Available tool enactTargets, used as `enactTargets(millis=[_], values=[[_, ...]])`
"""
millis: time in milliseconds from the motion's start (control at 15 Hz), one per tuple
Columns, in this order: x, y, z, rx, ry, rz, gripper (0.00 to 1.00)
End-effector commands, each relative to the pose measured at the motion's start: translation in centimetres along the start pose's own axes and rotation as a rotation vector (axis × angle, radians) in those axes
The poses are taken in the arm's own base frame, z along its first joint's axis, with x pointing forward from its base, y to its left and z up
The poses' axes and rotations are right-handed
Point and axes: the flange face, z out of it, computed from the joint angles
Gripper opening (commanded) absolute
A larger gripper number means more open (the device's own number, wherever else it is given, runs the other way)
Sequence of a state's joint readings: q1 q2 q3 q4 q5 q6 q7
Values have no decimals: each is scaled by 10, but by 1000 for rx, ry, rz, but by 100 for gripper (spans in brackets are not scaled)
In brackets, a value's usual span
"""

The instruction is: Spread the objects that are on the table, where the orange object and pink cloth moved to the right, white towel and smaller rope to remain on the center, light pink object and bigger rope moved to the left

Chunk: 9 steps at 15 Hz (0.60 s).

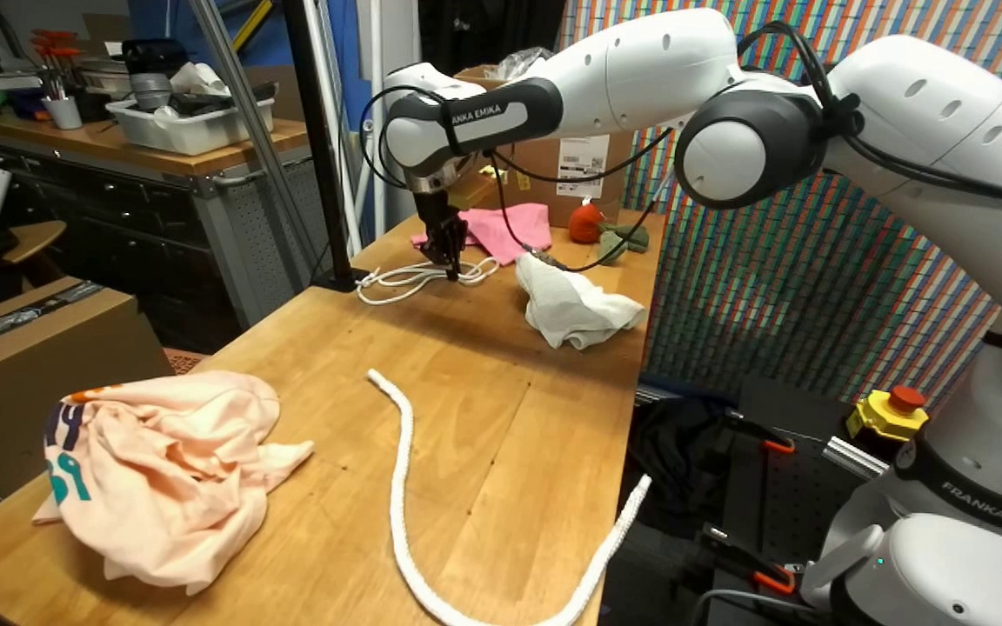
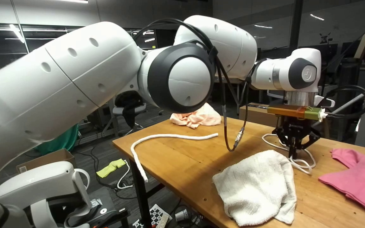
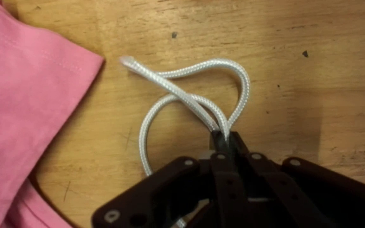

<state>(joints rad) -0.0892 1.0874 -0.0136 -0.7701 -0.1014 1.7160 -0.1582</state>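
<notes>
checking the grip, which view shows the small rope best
The wrist view: it shows the small rope closest, with its braid, one end and strands meeting between the fingertips of the hand, which hides part of it. Both exterior views show it smaller, as loops on the table to either side of the hand.

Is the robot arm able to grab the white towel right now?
Probably not right now: its gripper looks closed on the smaller rope, so it would likely need to let go first. Nothing lies on the white towel nearby, so the way looks free otherwise.
</notes>
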Motion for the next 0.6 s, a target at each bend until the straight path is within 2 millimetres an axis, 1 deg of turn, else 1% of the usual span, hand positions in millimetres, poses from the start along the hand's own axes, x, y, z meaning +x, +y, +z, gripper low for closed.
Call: enactTargets(millis=[0, 67, 267, 533], values=[[5, -10, -7, -8, 28, -12, 2], [6, -14, -8, -9, 40, -2, 4], [12, -24, -11, -9, 94, 26, 4], [18, -38, -8, -9, 164, 90, 4]])
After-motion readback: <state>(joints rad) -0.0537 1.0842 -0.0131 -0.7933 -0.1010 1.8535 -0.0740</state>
